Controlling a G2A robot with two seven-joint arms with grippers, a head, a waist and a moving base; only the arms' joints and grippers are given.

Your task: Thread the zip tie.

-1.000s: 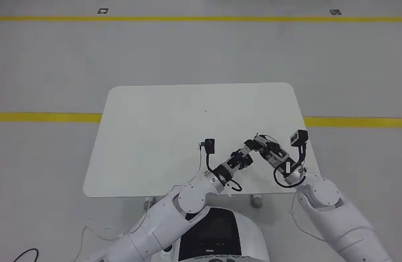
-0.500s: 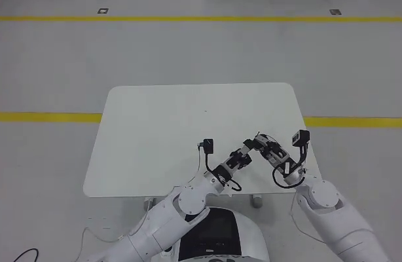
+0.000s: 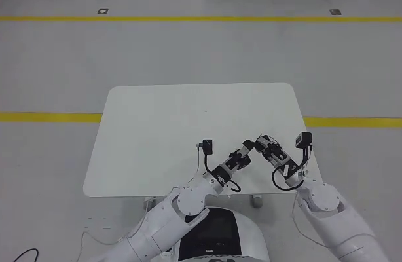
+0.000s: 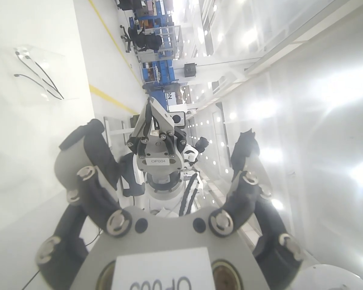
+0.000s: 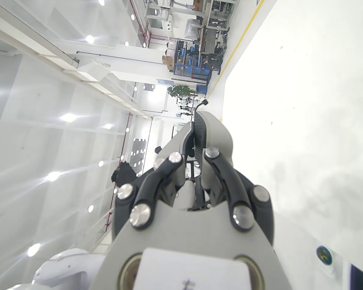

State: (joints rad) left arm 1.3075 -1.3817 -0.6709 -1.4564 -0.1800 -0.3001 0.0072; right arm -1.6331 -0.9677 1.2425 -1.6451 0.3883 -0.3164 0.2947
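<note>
Your left gripper (image 4: 168, 131) hangs over the desk (image 3: 155, 131) toward its front right corner, fingers spread wide. The right gripper (image 5: 199, 117) faces it, just beside, fingers pressed together. A small black tip (image 5: 204, 101) pokes out there, and I cannot tell what it is. Black zip ties (image 4: 39, 75) lie in a clear bag (image 4: 59, 61) on the desk, well apart from both.

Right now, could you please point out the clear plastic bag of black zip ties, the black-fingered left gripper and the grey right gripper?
clear plastic bag (image 4: 42, 75): left wrist view, the bag's middle.
left gripper (image 4: 171, 131): left wrist view, midway between its open fingertips.
right gripper (image 5: 198, 119): right wrist view, where its shut fingertips meet.
</note>
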